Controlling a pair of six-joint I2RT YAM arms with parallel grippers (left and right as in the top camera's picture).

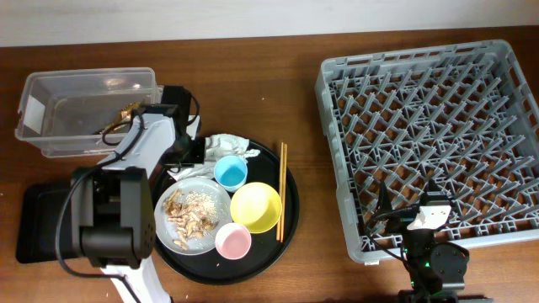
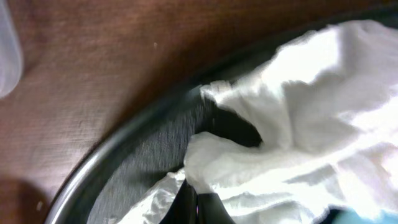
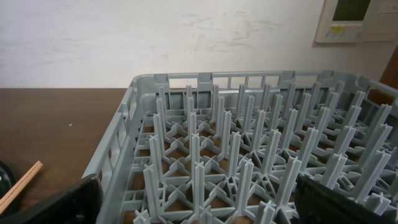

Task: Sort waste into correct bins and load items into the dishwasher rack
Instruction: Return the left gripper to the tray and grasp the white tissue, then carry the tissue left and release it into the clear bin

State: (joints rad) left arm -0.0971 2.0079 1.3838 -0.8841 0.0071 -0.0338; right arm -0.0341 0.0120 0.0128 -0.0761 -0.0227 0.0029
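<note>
your left pincer (image 1: 195,154) is down at the back-left rim of the round black tray (image 1: 290,210), clenched on a fold of the crumpled white napkin (image 1: 229,146). in the left wrist view the paper (image 2: 298,124) bunches right at the pincer (image 2: 196,202), over the tray's rim (image 2: 143,155).

on that tray, in front of the napkin, sit the blue bowl (image 1: 230,172), the yellow bowl (image 1: 255,207) and the pink bowl (image 1: 233,241). the grey plate (image 1: 168,227) to their left carries the food scraps (image 1: 189,215). the chopsticks (image 1: 282,189) lie along the tray's right side.

the gold-brown wrapper (image 1: 118,118) lies in the clear box (image 1: 84,84) at the back left of the bench. the flat black tray (image 1: 38,219) sits in front of that box.

your right pincer (image 1: 410,206) is spread wide and grasps nothing, hovering at the near edge of the grey rack (image 1: 333,126), whose pegs (image 3: 199,143) fill its wrist view.
</note>
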